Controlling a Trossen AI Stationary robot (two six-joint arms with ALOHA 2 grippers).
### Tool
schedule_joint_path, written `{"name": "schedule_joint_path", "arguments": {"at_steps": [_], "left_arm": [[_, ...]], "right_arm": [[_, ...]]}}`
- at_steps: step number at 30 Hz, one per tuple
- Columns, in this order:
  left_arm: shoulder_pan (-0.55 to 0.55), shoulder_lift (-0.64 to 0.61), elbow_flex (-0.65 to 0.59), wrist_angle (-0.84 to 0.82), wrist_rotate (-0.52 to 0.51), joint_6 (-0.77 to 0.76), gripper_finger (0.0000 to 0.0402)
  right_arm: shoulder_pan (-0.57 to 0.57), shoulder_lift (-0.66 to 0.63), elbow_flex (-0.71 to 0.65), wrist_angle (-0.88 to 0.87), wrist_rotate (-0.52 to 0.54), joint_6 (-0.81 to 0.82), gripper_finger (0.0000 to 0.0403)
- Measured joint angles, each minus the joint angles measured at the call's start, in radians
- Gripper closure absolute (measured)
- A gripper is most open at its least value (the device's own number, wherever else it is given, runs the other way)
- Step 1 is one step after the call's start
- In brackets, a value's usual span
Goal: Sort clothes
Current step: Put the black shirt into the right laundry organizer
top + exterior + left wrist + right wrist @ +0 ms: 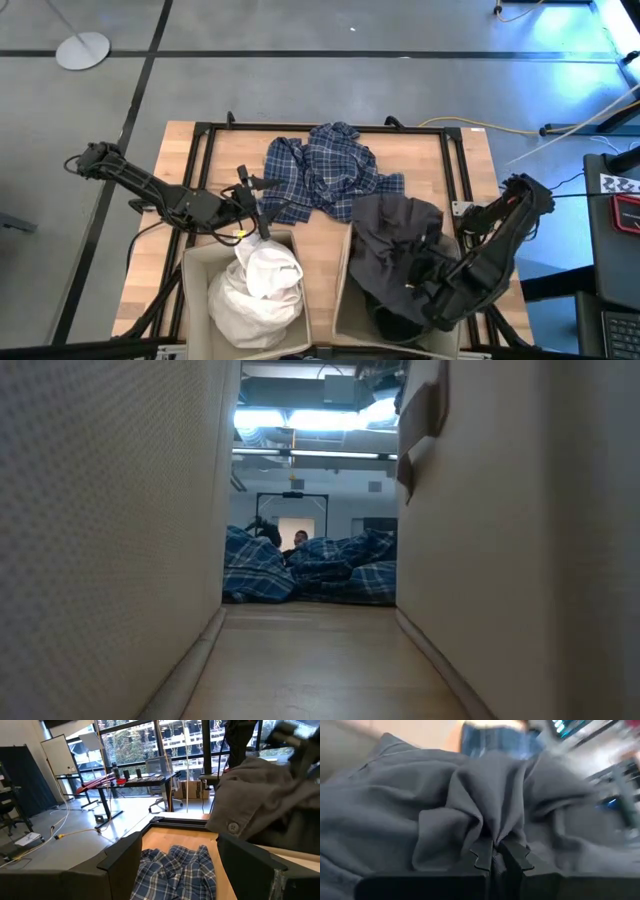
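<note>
Right gripper (499,851) clamped on dark grey garment (395,245), over right beige fabric box (345,300) at bench's near edge. Left gripper (262,222) wide, empty, beside plaid shirt (325,175) at bench's far-centre. White garment (255,290) in left box (195,285).

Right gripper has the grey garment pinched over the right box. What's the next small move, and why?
Probably lower it and open the right gripper. Its fingers are shut on a fold of the dark grey garment, which drapes over the right box without touching the table. Releasing lower should settle it inside. The left gripper waits open near the plaid shirt.
</note>
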Motion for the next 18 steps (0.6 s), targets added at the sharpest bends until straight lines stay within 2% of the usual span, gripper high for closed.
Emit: {"name": "schedule_joint_path", "arguments": {"at_steps": [4, 14, 18], "left_arm": [[0.0, 0.0, 0.0, 0.001, 0.0, 0.0, 0.015], [0.0, 0.0, 0.0, 0.0, 0.0, 0.004, 0.015], [0.0, 0.0, 0.0, 0.0, 0.0, 0.004, 0.015]], "right_arm": [[-0.04, 0.0, -0.1, 0.08, -0.124, -0.017, 0.0386], [-0.147, 0.0, -0.368, 0.48, -0.421, -0.186, 0.0386], [-0.181, 0.0, -0.475, 0.59, -0.563, -0.191, 0.0386]]}}
